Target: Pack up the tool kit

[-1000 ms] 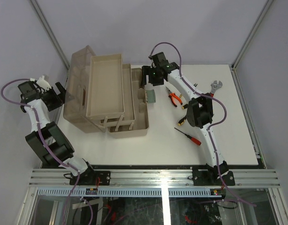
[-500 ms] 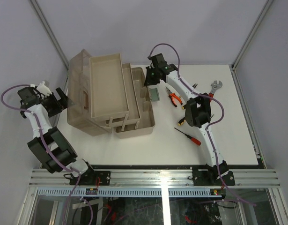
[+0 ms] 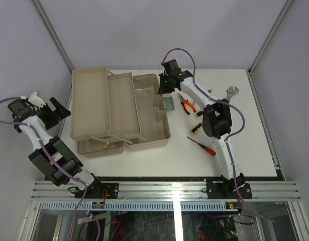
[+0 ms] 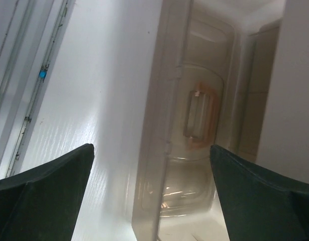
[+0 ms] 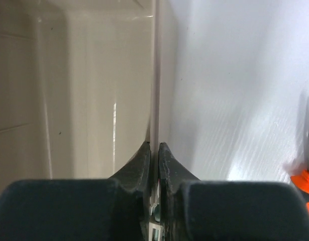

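Observation:
The tan toolbox [image 3: 147, 116] lies opened out, its two beige trays [image 3: 90, 103] stepped off to the left over the translucent lid [image 3: 96, 147]. My right gripper [image 3: 163, 89] is shut on the box's right wall, whose thin rim [image 5: 155, 75] runs in between the fingers [image 5: 155, 144]. The pale green latch [image 3: 168, 104] hangs just below that grip. My left gripper [image 3: 60, 107] stands open left of the trays, apart from them; its wrist view shows the lid's orange handle [image 4: 199, 118] between the wide-open fingers [image 4: 151, 146]. Pliers [image 3: 187, 104], wrench [image 3: 231, 92] and red screwdriver [image 3: 204, 147] lie on the table to the right.
A small yellow-and-black screwdriver [image 3: 195, 128] lies beside my right arm's elbow [image 3: 214, 120]. The pliers' orange handle [image 5: 307, 183] shows at the right edge of the right wrist view. The table's left edge with its rail [image 4: 23, 100] runs close beside my left gripper.
The lid and trays have swung down to the left, and the box now lies opened flat. My left gripper drew back leftward. My right gripper closed on the box's right wall.

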### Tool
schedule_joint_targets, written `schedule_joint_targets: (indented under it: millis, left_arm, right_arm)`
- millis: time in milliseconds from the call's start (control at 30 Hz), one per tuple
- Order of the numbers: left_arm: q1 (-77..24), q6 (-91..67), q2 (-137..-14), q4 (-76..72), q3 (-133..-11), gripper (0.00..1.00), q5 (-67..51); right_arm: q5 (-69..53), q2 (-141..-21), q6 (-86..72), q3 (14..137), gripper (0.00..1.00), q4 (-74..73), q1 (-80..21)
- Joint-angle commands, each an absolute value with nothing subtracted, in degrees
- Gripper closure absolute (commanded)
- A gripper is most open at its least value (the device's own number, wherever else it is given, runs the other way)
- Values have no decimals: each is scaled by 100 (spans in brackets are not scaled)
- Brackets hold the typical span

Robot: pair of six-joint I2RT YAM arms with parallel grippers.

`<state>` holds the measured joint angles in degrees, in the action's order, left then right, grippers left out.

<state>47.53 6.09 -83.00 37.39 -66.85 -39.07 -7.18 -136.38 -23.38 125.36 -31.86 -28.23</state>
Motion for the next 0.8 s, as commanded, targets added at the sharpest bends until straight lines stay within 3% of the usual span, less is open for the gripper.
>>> schedule_joint_targets:
  millis: [0, 267, 300, 333, 400, 500, 567, 767]
  left_arm:
    - [4752, 598, -8419, 3779, -6710, 3, -4166]
    - [4752, 450, -8355, 3927, -7272, 3, -4454]
    - [4761, 379, -8316, 3936, -7377, 3, -4522]
    - [4762, 310, -8272, 3925, -7526, 3, -4602]
    - [4759, 97, -8179, 3856, -7765, 3, -4755]
    - [4755, -163, -8038, 3700, -8213, 3, -4962]
    - [4756, -303, -7992, 3613, -8545, 3, -5131]
    - [4717, -949, -7911, 3236, -9152, 3, -5831]
  right_arm:
    - [-800, -13462, -2305, 12422, 99, -3494, -2883]
    - [-770, -13355, -2560, 12105, 97, -3453, -2984]
    - [-721, -13322, -2556, 12079, 91, -3439, -2995]
    - [-685, -13256, -2557, 12023, 78, -3373, -3005]
    - [-693, -13049, -2549, 11875, 38, -3063, -2998]
    - [-687, -12655, -2508, 11780, 14, -2559, -2990]
    - [-567, -12441, -2497, 11902, 6, -2349, -2970]
    - [21, -12037, -2242, 12880, 0, -2520, -2832]
